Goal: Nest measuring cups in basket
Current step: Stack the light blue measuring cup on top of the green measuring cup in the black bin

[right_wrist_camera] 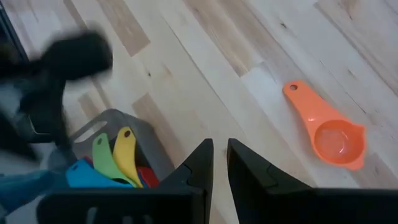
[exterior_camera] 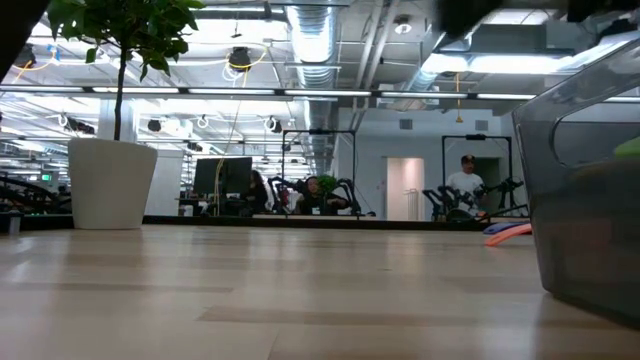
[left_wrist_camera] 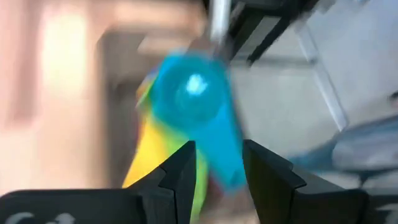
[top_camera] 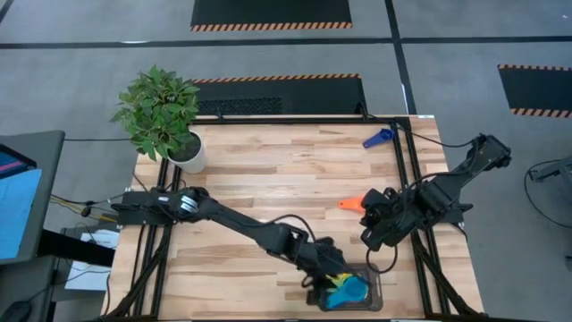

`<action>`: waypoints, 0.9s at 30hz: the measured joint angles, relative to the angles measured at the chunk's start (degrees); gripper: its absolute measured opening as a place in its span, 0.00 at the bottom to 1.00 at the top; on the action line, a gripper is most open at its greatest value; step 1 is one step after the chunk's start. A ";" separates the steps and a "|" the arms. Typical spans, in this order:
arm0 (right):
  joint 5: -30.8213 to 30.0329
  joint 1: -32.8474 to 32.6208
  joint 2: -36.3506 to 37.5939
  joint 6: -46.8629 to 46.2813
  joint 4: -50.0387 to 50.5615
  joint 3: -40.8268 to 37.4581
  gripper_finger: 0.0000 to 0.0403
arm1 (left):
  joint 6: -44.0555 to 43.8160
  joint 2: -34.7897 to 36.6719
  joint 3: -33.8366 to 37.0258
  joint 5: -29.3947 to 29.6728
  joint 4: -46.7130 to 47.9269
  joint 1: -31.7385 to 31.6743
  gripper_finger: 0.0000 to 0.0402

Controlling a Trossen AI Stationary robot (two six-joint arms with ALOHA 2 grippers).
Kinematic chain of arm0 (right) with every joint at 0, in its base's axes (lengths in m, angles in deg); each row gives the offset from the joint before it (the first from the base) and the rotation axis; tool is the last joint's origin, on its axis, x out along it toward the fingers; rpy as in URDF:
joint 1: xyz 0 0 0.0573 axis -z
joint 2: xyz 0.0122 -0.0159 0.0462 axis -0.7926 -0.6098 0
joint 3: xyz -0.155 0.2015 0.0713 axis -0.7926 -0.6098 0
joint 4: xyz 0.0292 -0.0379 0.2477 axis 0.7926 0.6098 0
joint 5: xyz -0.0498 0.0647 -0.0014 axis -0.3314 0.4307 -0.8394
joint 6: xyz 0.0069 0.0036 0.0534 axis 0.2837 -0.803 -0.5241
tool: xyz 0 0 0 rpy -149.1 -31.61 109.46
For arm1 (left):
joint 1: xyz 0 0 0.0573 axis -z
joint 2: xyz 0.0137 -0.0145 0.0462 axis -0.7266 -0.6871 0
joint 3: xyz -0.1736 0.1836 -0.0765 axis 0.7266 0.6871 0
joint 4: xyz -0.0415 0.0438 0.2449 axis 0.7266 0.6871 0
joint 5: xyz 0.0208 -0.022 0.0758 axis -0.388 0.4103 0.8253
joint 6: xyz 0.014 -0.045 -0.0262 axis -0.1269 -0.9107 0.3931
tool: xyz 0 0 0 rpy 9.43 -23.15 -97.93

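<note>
The dark plastic basket (top_camera: 375, 284) sits at the table's near edge and holds nested cups: a light blue cup (top_camera: 350, 291) on top, with yellow (right_wrist_camera: 126, 155), green (right_wrist_camera: 102, 158) and red handles sticking out. My left gripper (left_wrist_camera: 217, 165) hovers open over the basket, its fingers on either side of the light blue cup's handle (left_wrist_camera: 225, 155). An orange cup (top_camera: 351, 203) lies bowl up on the table's middle right. A dark blue cup (top_camera: 377, 138) rests near the far edge. My right gripper (right_wrist_camera: 220, 155) is slightly open and empty, above the table between the orange cup and the basket.
A potted plant (top_camera: 165, 121) stands at the far left corner. In the low view the basket's wall (exterior_camera: 590, 200) fills the right side, and the orange cup (exterior_camera: 505, 230) lies beyond it. Bare wood stretches across the table's middle and left. People sit in the room behind.
</note>
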 joint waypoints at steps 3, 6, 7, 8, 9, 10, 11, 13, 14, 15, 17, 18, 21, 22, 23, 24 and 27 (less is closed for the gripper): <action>0.07 -0.30 1.07 -0.93 -0.17 0.00 0.18 | -0.79 3.48 0.00 2.34 13.72 -0.16 0.29; 0.46 -2.84 1.93 -1.21 -1.46 0.00 0.18 | 0.12 6.04 -0.09 4.03 29.15 0.38 0.27; 1.53 -4.08 2.08 -1.21 -2.24 0.00 0.18 | 1.22 6.48 -0.09 4.70 34.43 0.77 0.26; 2.69 -5.53 2.09 -1.20 -3.35 0.00 0.18 | 1.98 6.78 -0.09 5.64 39.91 1.15 0.25; 3.28 -7.32 1.96 -1.09 -4.97 0.00 0.18 | 2.20 7.02 -0.07 6.85 45.35 1.48 0.24; 3.27 -9.27 1.56 -1.00 -7.10 0.00 0.18 | 2.19 7.22 -0.07 8.21 50.38 1.72 0.23; 2.87 -11.27 0.91 -0.91 -9.68 0.00 0.18 | 1.91 7.37 -0.07 9.84 54.80 2.00 0.22; 2.00 -15.15 -1.31 -0.77 -15.33 0.00 0.18 | 0.96 7.53 0.55 14.26 57.53 2.54 0.19; 1.77 -16.72 -2.67 -0.79 -18.25 0.00 0.18 | 0.83 8.20 1.62 14.81 55.86 2.73 0.18; 1.73 -18.06 -4.31 -0.79 -21.21 0.00 0.18 | 0.85 9.13 2.71 14.40 55.84 3.07 0.17; 1.72 -19.94 -7.87 -0.98 -28.00 0.07 0.17 | 1.54 10.89 3.39 14.10 57.04 3.52 0.14; 1.68 -20.55 -9.92 -1.38 -30.23 0.50 0.17 | 1.41 12.24 4.53 15.60 56.63 3.79 0.13; 1.77 -20.99 -16.37 -3.22 -31.17 4.29 0.15 | 0.76 18.15 10.32 16.65 57.06 4.51 0.09; 1.93 -20.94 -18.69 -3.61 -31.17 6.10 0.14 | -0.01 20.58 12.03 17.19 56.66 4.54 0.08; 2.17 -20.93 -20.65 -3.63 -30.06 7.83 0.13 | -1.11 23.45 14.35 18.51 56.40 4.57 0.07; 2.51 -20.86 -22.61 -3.64 -28.28 9.80 0.11 | -2.38 26.44 17.30 19.29 56.69 4.79 0.06; 2.90 -20.17 -28.03 -4.15 -23.73 16.48 0.07 | -6.76 34.92 25.27 21.30 53.67 5.68 0.04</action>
